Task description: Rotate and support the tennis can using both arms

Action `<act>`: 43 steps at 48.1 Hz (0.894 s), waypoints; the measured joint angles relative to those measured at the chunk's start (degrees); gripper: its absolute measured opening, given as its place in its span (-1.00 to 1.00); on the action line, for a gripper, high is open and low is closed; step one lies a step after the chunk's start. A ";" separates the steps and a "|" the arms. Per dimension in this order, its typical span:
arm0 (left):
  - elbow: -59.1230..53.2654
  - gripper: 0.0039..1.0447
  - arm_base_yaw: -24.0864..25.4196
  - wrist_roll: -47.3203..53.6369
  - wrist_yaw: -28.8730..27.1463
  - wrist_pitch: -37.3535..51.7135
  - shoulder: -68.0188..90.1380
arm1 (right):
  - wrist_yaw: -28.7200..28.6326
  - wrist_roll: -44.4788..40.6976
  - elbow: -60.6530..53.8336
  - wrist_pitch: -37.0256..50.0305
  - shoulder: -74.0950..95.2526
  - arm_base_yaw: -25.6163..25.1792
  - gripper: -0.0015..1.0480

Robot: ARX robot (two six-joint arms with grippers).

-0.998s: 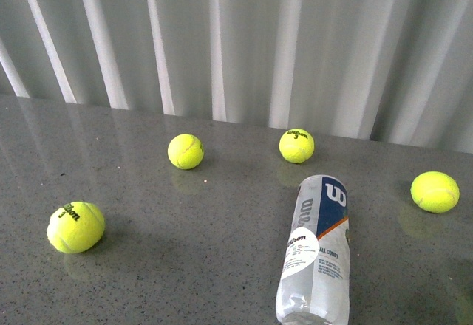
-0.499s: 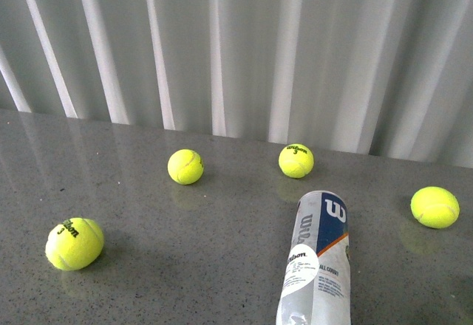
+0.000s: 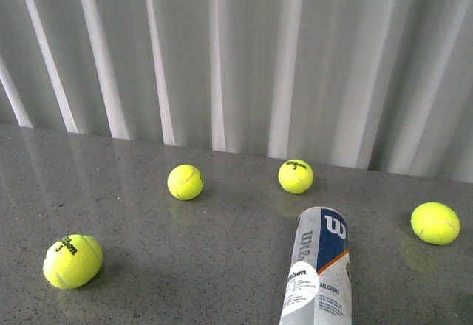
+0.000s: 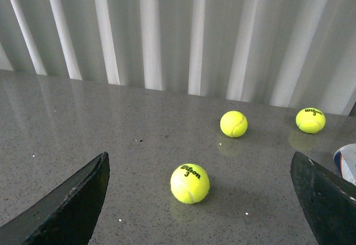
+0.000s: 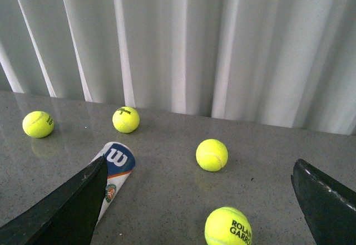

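Hands: my left hand [image 4: 198, 156], right hand [image 5: 200, 160] gape wide, empty.
Risk: uneven touch could roll tennis can [image 3: 318, 266] off table's [image 3: 148, 214] near edge.

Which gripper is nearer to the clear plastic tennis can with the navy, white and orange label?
Right, probably. The tennis can runs partly behind one finger of the open right gripper; for the open left gripper, only its end shows beyond one finger, at the view's edge.
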 joint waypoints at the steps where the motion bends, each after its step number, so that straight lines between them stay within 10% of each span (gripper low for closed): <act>1: 0.00 0.88 0.00 0.00 0.00 0.00 0.00 | 0.00 0.00 0.00 0.00 0.00 0.00 0.87; 28: 0.00 0.88 0.00 0.02 0.00 0.00 0.00 | -2.54 1.53 0.00 0.59 0.61 -1.01 0.87; 32: 0.00 0.88 0.00 0.02 0.02 0.00 -0.02 | -18.80 11.93 1.84 10.21 11.61 -6.88 0.87; 43: 0.00 0.88 0.00 0.02 0.00 0.00 0.00 | -15.54 16.06 21.35 25.97 49.20 -8.50 0.87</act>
